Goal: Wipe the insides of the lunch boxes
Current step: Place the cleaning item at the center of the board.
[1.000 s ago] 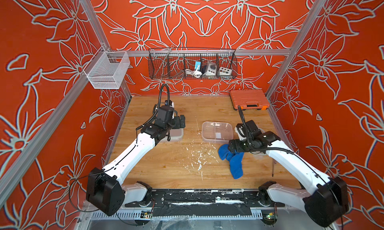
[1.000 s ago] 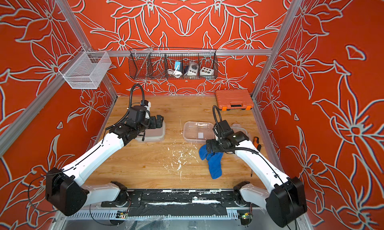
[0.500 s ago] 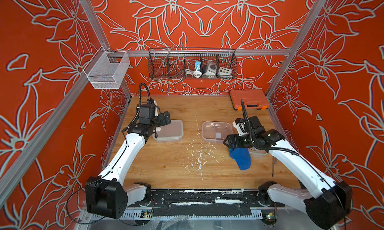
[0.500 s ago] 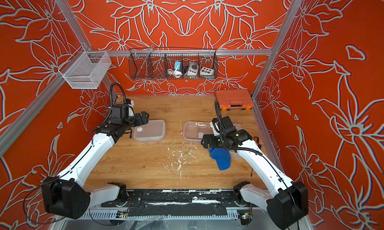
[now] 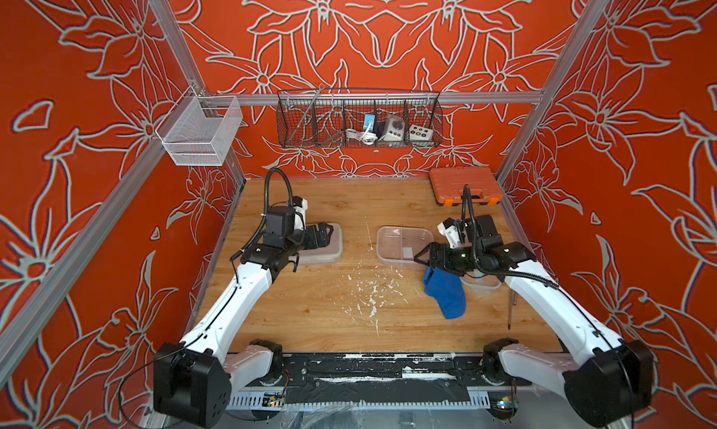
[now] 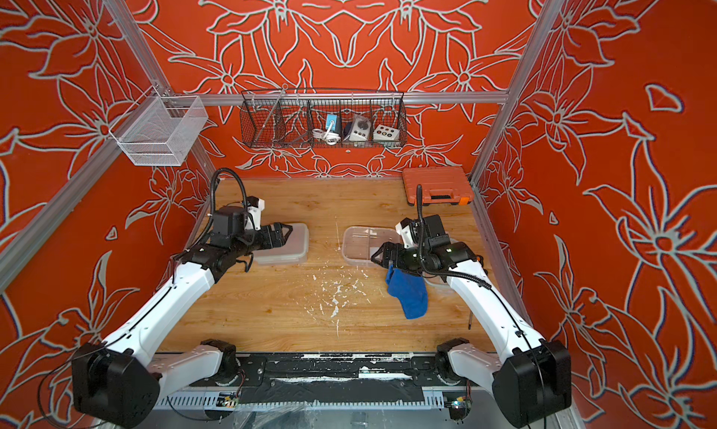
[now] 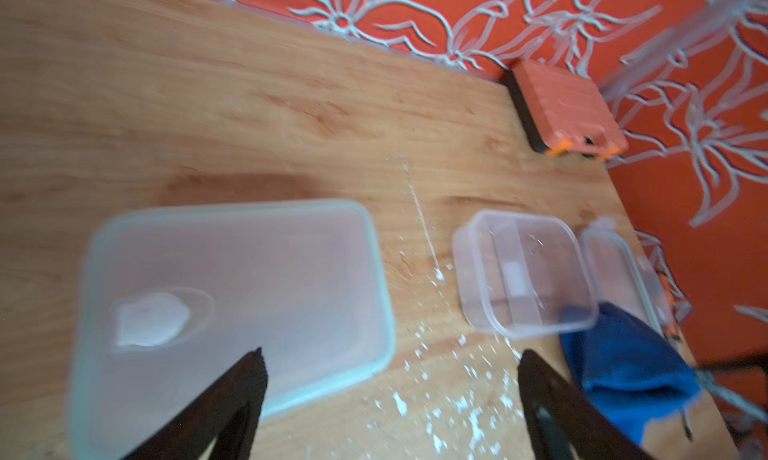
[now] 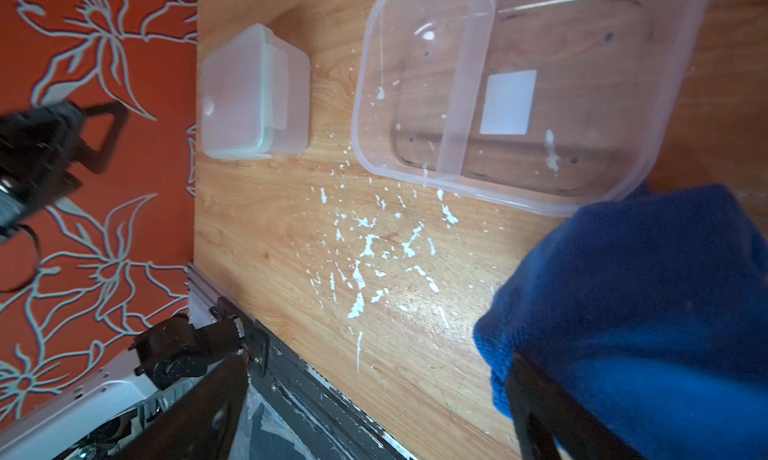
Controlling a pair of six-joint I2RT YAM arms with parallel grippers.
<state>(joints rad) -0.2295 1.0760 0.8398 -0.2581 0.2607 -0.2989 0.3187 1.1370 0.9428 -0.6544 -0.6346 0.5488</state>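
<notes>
**A:** Lunch boxes, where on the wooden table point(image 5: 310, 310)?

**B:** Frosted rectangular plastic lunch box with its lid on point(image 5: 328, 252) sits at nine o'clock from centre; clear lidless divided lunch box point(image 5: 399, 237) with a white sticker point(image 5: 407, 252) at three

**A:** Claws?

**B:** Left claw point(image 5: 329, 230) spread wide above the lidded one; right claw point(image 5: 419, 257) likewise apart at the divided one's five o'clock corner, crumpled blue cloth point(image 5: 446, 295) just beneath it
</notes>
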